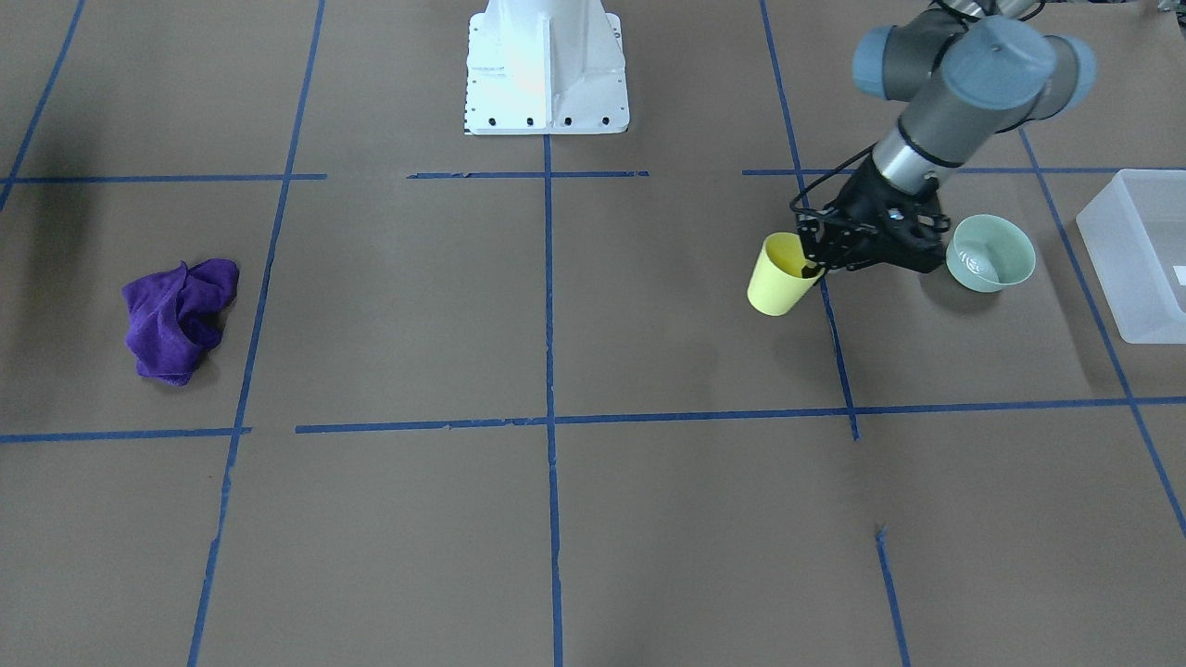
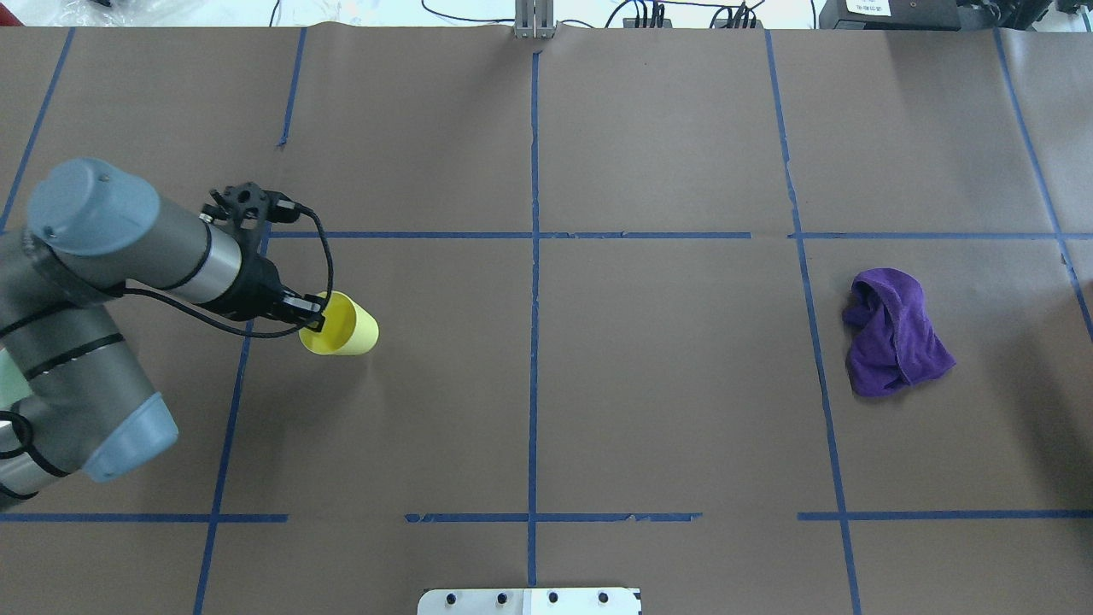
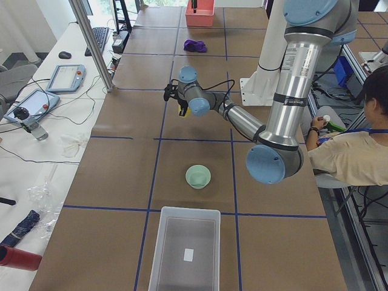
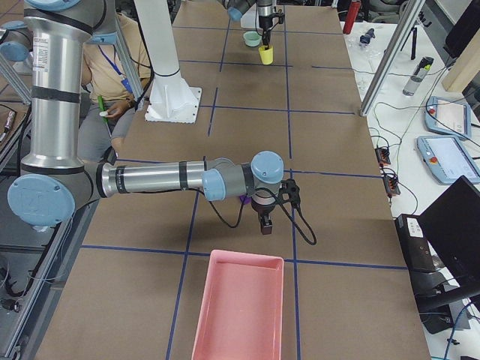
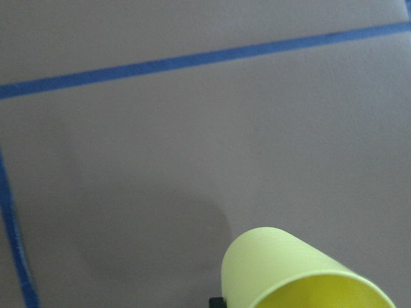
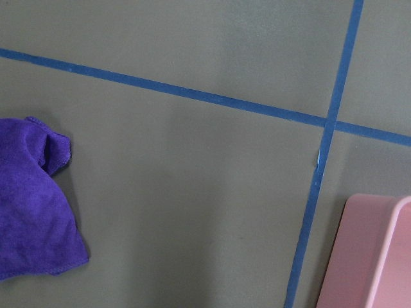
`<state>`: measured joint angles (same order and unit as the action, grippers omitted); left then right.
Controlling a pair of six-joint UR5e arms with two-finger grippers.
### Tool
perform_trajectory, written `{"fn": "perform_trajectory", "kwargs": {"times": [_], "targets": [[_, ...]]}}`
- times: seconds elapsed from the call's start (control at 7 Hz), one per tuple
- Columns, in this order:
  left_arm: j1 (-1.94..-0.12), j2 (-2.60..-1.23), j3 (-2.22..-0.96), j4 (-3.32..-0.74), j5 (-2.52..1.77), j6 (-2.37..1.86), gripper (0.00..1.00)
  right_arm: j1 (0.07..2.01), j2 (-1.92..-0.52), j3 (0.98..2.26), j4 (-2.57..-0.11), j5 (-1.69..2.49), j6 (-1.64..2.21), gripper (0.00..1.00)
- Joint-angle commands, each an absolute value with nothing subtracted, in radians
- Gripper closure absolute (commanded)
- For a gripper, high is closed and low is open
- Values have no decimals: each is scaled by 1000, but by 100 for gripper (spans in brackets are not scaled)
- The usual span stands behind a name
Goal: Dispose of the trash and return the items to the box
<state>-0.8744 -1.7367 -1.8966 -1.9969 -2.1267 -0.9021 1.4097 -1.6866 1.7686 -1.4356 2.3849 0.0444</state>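
Note:
My left gripper (image 1: pixel 812 263) is shut on the rim of the yellow cup (image 1: pixel 776 281), one finger inside it, and holds it tilted just off the table. The gripper (image 2: pixel 312 317) and cup (image 2: pixel 343 328) also show in the overhead view, and the cup (image 5: pixel 292 273) in the left wrist view. The mint-green bowl (image 1: pixel 990 253) stands upright to the left of the gripper. The frosted box (image 1: pixel 1138 252) lies beyond the bowl, open and empty (image 3: pixel 185 250). My right gripper (image 4: pixel 264 223) shows only in the exterior right view, and it is open.
A crumpled purple cloth (image 2: pixel 895 333) lies on the right half of the table, also in the right wrist view (image 6: pixel 31 212). A pink tray (image 4: pixel 240 311) sits near the right gripper. The white robot base (image 1: pixel 545 69) stands at the table's edge. A seated person (image 3: pixel 357 151) is beside the robot.

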Motion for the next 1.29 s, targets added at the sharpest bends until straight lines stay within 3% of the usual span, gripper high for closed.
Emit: {"fn": "perform_trajectory", "kwargs": {"times": [0.0,0.14,0.57,0.86,1.14], "targets": [[-1018,-1563,-1914,-2006,-2128,-598,100,1407,-1693,1766,-1340,2398,49,0],[-1166,-1487,-1895,-2006,-2146,-285,100,1404,-1695,1764,-1332,2398,49,0],[-1588,-1462,-1604,-1994,-2322,368,100,1393,-1695,1764,-1331,2398,51,0],[-1628,-1466,-1531,-1929,-2319,394,100,1387,-1695,1760,-1331,2398,51,0],[-1623,-1551,-1360,-1793,-2327,359,100,1387,-1695,1752,-1331,2396,51,0]]}}
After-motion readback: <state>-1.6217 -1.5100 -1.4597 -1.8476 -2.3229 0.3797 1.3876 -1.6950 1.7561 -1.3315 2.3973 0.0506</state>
